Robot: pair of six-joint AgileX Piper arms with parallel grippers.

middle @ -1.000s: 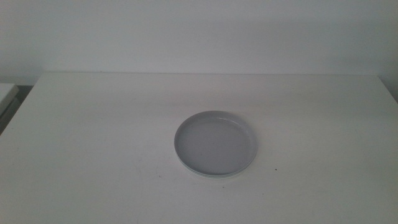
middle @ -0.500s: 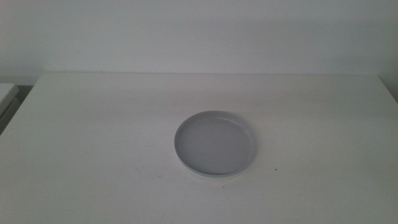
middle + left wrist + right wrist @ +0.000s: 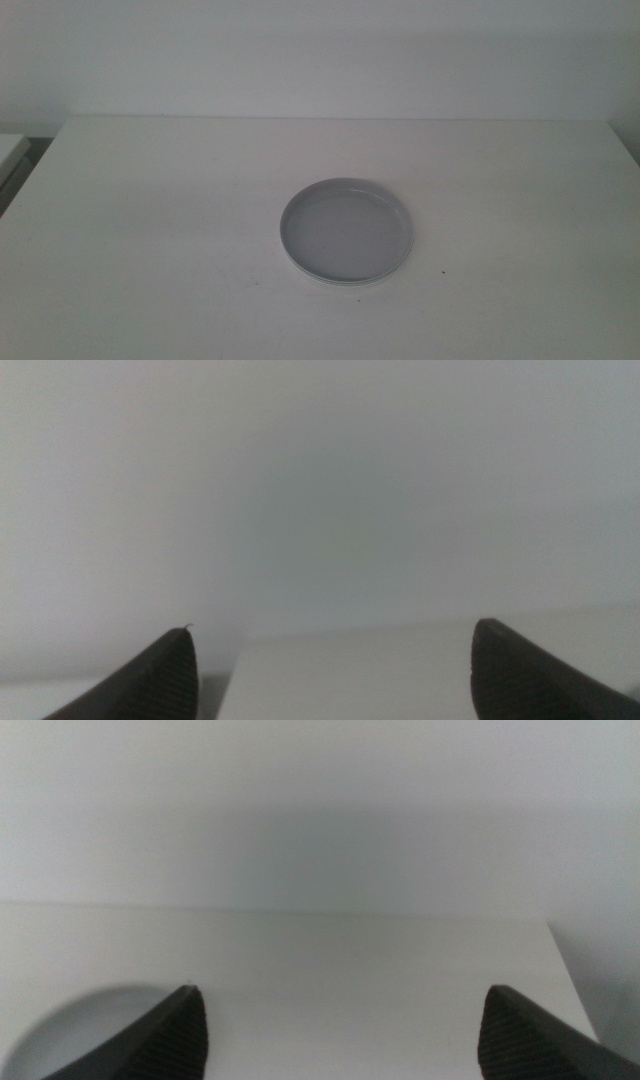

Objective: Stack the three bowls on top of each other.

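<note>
A grey bowl (image 3: 347, 230) sits in the middle of the white table (image 3: 140, 230) in the middle view, on top of a stack. Under its near edge a thin pale rim (image 3: 335, 284) of another bowl peeks out; I cannot tell white from mint green there, nor how many bowls lie beneath. Both arms are out of the middle view. In the left wrist view my left gripper (image 3: 335, 655) has its jaws wide apart and empty, facing a bare wall. In the right wrist view my right gripper (image 3: 340, 1015) is also wide open and empty above the table.
The table's back edge (image 3: 340, 119) meets a plain wall. A pale object (image 3: 10, 150) stands off the table's far left corner. The right wrist view shows the table's far edge (image 3: 300, 910) and a dim rounded shape (image 3: 70, 1025) by one jaw.
</note>
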